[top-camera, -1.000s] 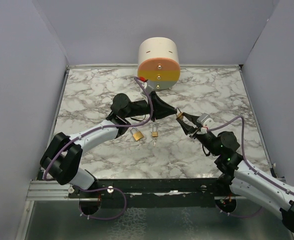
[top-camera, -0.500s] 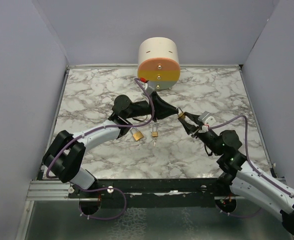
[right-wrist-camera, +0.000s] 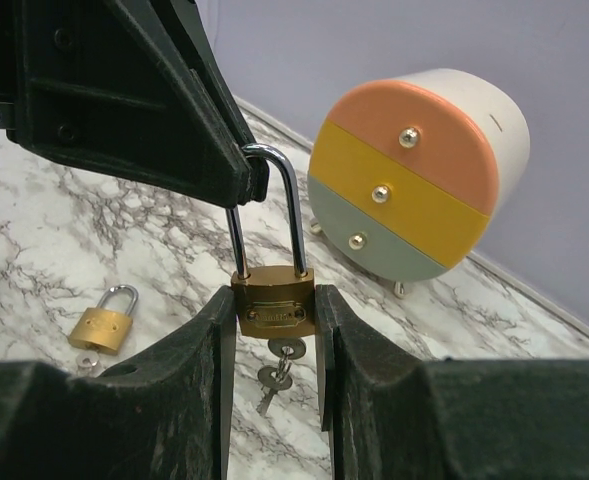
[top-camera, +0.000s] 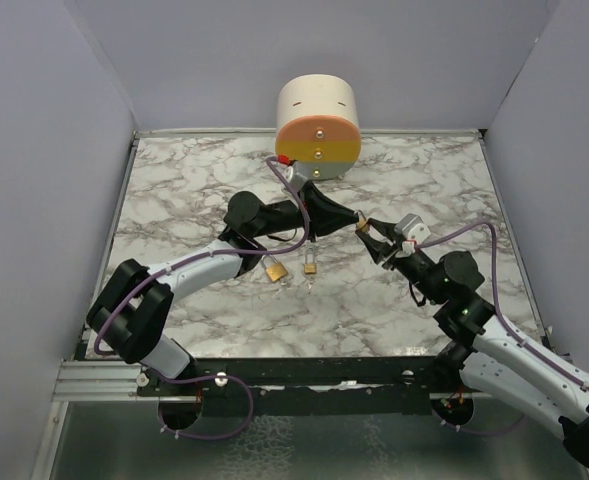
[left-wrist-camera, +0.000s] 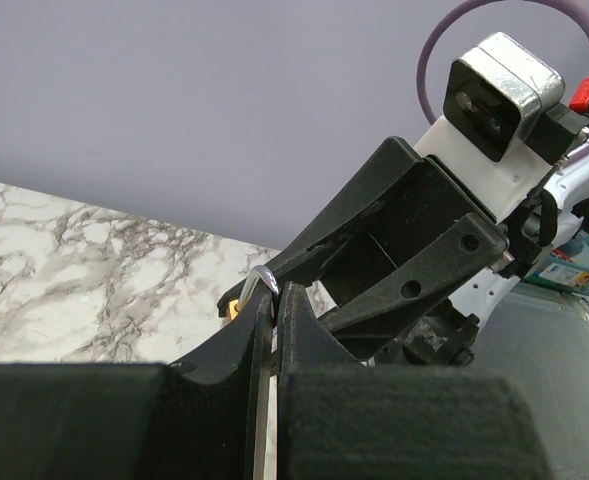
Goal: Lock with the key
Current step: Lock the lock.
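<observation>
A: Your left gripper [left-wrist-camera: 272, 300] is pinched shut on the steel shackle [right-wrist-camera: 292, 200], up near the curve. Your right gripper [right-wrist-camera: 274, 298] is clamped on the brass body of the padlock [right-wrist-camera: 274, 312], one finger on each narrow side. So the lock hangs in the air between the two arms, well above the marble table [top-camera: 174, 190].

B: The key [right-wrist-camera: 282, 352] sits in the bottom of the body, with another dangling from the same ring. Neither of your hands is on it. I can't tell whether both shackle legs are fully seated.

A: I'd say press body and shackle straight together along the legs. Don't twist, since the polished shackle is round and could roll in that narrow pinch.

B: The flat brass sides give your right fingers good purchase. If you need a hand for the key, free the left one and let the right carry the lock. The key head is thin and swings loose, so come at it flat-on.

A: Two spare padlocks lie on the marble below, and the round drawer unit [right-wrist-camera: 419, 170] with its smooth, knobbed fronts stands behind. All are well apart from your work.
</observation>
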### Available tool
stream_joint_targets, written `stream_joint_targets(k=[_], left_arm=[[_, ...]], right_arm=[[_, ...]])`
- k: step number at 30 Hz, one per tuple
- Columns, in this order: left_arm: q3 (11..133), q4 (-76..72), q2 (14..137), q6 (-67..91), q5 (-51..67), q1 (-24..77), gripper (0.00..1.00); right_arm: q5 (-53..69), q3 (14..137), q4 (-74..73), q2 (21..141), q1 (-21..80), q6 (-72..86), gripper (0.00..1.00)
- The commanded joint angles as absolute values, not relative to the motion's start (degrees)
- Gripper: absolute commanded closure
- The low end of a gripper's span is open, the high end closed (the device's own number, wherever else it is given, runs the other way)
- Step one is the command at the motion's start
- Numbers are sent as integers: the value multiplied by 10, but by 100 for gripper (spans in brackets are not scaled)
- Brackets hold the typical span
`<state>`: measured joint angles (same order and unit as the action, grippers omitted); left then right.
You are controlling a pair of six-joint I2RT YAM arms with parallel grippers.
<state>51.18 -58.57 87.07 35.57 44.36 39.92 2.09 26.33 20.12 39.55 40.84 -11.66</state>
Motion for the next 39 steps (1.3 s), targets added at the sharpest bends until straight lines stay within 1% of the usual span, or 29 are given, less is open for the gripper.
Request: stream_joint_targets(k=[1,13,20,21,24,27,31,35,38,39], left_arm=[[470,-448,916,343,495,439,100],[459,-423,930,323,466,443,100],[487,-423,905,308,443,443,100],[492,-422,901,304,435,442,100],[510,-418,894,293,412,441,100],[532,-415,895,285,398,436,100],[560,-412,904,281,395,430,100],[582,-410,913,281,401,424,100],[590,-409,914,280,407,417,100],[591,-408,913,280,408,414,100]], right_arm=[[79,356,408,379,416,-96,99],[82,367,388,380,416,-95,99],[60,329,318,372,416,-76,98],[55,323,303,370,416,-72,93],[27,301,271,364,415,-55,69],[2,279,246,350,416,-40,58],[-28,256,213,334,415,-21,51],[-55,239,185,321,416,-8,49],[-105,228,161,309,415,11,48],[-130,223,156,302,416,21,46]])
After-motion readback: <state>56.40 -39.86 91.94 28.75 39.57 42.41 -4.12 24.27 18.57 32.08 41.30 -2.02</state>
